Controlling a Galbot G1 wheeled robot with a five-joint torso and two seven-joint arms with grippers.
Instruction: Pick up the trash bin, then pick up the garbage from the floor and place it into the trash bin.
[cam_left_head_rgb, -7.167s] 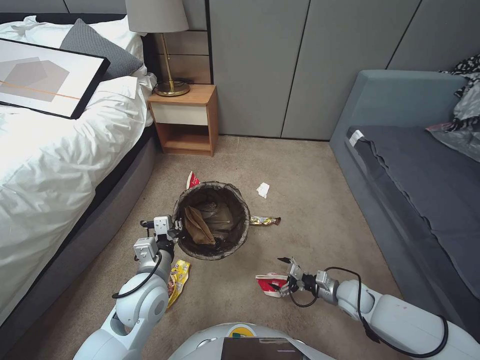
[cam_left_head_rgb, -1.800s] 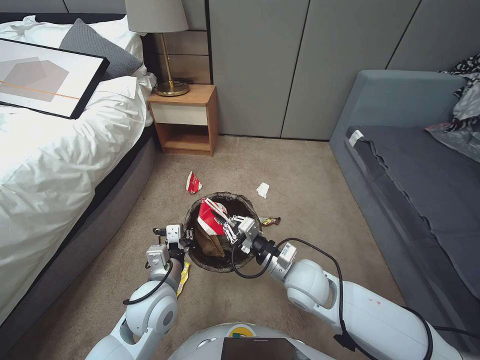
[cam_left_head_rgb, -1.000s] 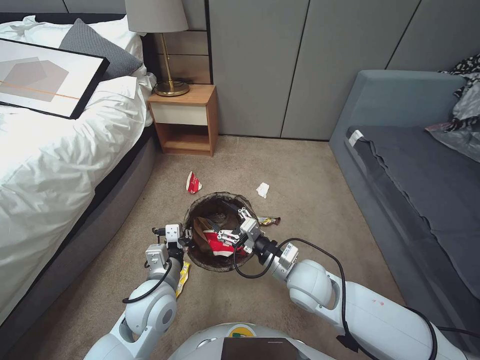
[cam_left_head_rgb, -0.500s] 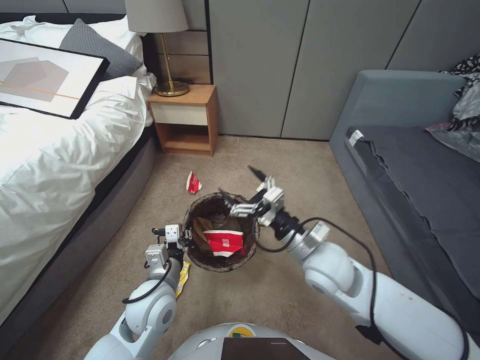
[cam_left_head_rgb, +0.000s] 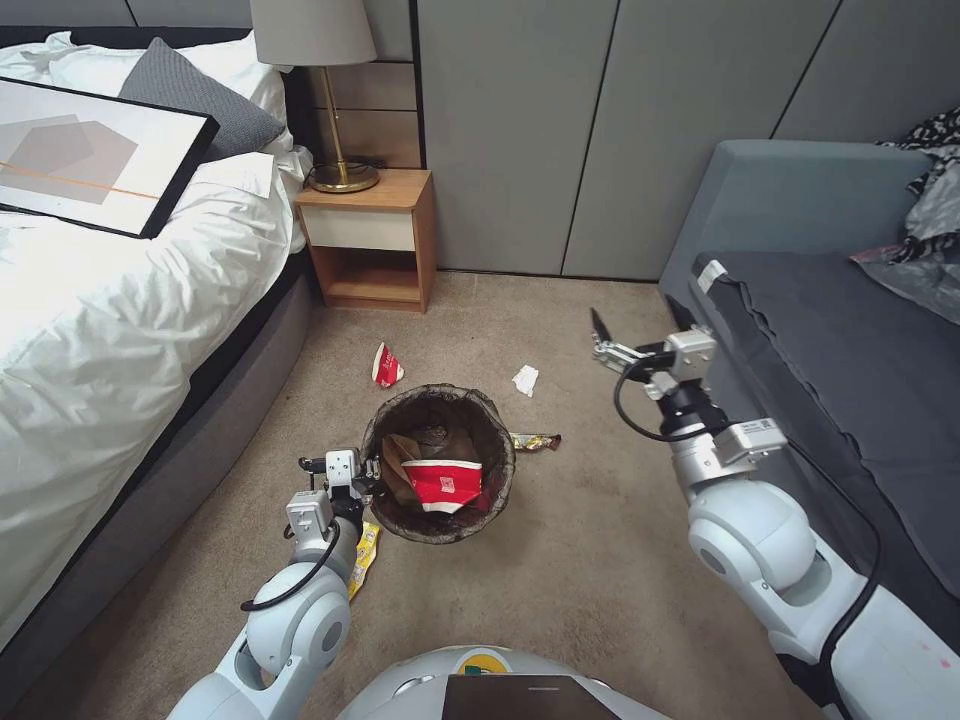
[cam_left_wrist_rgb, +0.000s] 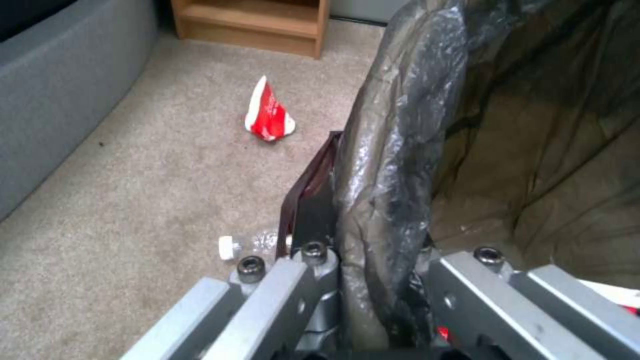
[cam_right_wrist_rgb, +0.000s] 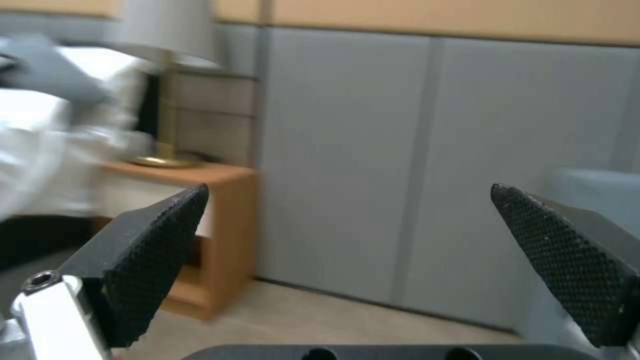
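Trash bin (cam_left_head_rgb: 438, 500) upright — red cup (cam_left_head_rgb: 443, 484) inside, seemingly crosswise.

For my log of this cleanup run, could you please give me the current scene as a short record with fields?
left gripper: shut on the trash bin rim and liner
right gripper: open, empty, raised beside the sofa
in bin: red-and-white paper cup, tan paper
on carpet: red wrapper, tissue wad, candy wrapper, yellow snack bag
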